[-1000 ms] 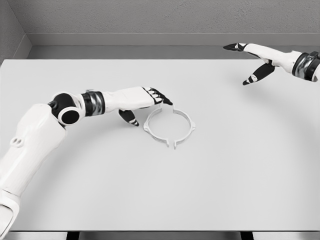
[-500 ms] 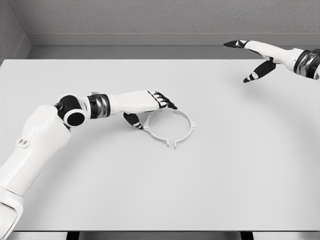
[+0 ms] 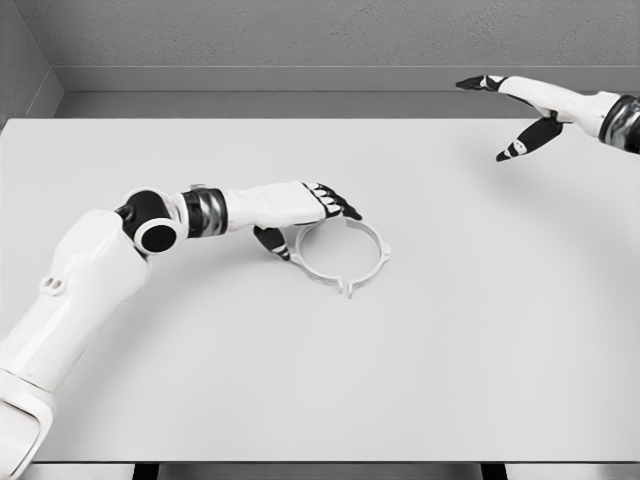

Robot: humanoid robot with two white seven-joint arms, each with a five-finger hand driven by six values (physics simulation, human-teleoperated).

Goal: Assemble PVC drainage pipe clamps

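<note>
My left robot hand (image 3: 312, 208) sits at the far-left rim of the white plastic ring-shaped pipe clamp (image 3: 340, 256), fingers extended, thumb below, gripping nothing. The clamp lies flat mid-tabletop (image 3: 480, 340). My right robot hand (image 3: 530, 110), fingers spread, hovers well apart near the far right corner.

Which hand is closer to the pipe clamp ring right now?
Left. The left hand is at the upper-left rim of the pipe clamp ring, fingers over its edge, thumb beside it. The right hand is far off, above the table's far right corner.
</note>
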